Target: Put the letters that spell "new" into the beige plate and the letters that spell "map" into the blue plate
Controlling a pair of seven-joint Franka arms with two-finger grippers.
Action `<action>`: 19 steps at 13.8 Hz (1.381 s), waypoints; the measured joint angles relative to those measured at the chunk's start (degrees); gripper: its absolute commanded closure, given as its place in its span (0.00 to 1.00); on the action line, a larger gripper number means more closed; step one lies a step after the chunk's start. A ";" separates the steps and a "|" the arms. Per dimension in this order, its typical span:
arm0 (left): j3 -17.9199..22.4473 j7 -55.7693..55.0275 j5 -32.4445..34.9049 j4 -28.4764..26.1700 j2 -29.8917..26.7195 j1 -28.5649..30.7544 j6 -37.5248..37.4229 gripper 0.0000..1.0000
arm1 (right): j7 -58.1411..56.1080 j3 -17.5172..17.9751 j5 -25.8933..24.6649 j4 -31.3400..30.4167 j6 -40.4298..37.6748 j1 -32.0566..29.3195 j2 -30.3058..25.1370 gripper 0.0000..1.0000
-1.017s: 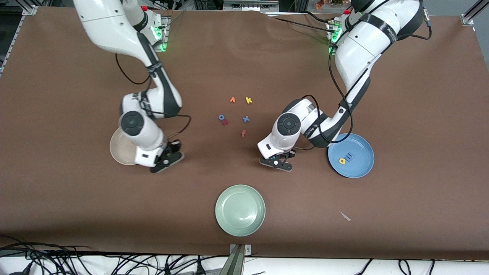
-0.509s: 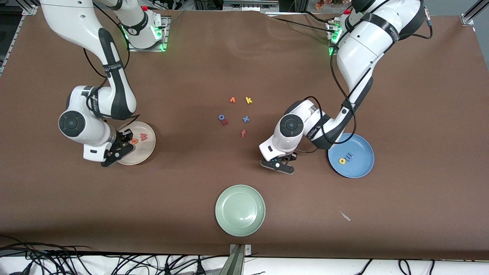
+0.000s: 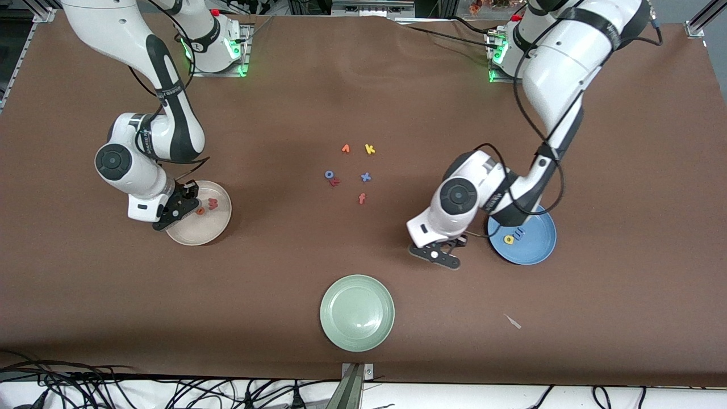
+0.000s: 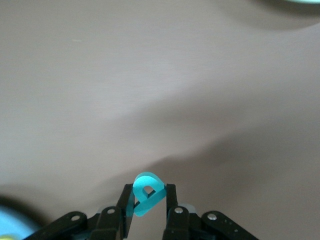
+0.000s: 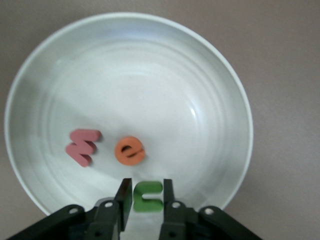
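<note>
The beige plate [image 3: 211,232] [image 5: 150,75] holds a pinkish-red w [image 3: 213,203] [image 5: 82,146] and an orange e [image 3: 200,211] [image 5: 130,150]. My right gripper [image 3: 187,200] [image 5: 146,192] hangs low over this plate, shut on a green n [image 5: 148,196]. The blue plate [image 3: 537,254] holds a yellow a [image 3: 509,240] and a blue m [image 3: 518,232]. My left gripper [image 3: 448,245] [image 4: 148,200] is over bare table beside the blue plate, shut on a teal p [image 4: 145,184].
A pale green plate [image 3: 356,312] lies near the front camera's edge. Several loose letters sit mid-table: a yellow k [image 3: 370,149], a blue o [image 3: 329,175], a red r [image 3: 334,182], a blue x [image 3: 366,177], an orange-red f [image 3: 362,198] and one more orange letter [image 3: 345,149].
The right gripper swung from the table beside the beige plate to over it, carrying the n. The left gripper moved toward the blue plate with the p.
</note>
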 measured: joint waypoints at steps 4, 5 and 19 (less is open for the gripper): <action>-0.03 11.21 -0.01 -0.05 -2.97 4.98 -5.71 0.82 | -0.76 -1.47 0.32 0.00 0.07 -0.04 -0.54 0.02; 0.02 15.06 -0.01 -0.10 -3.06 6.60 -6.60 0.82 | 0.71 -1.46 0.45 0.05 0.11 -0.02 -0.94 0.02; -2.06 26.50 -0.91 -8.34 -12.21 17.27 -10.75 0.00 | 33.57 -0.33 -3.80 28.64 -35.01 8.46 -7.03 0.01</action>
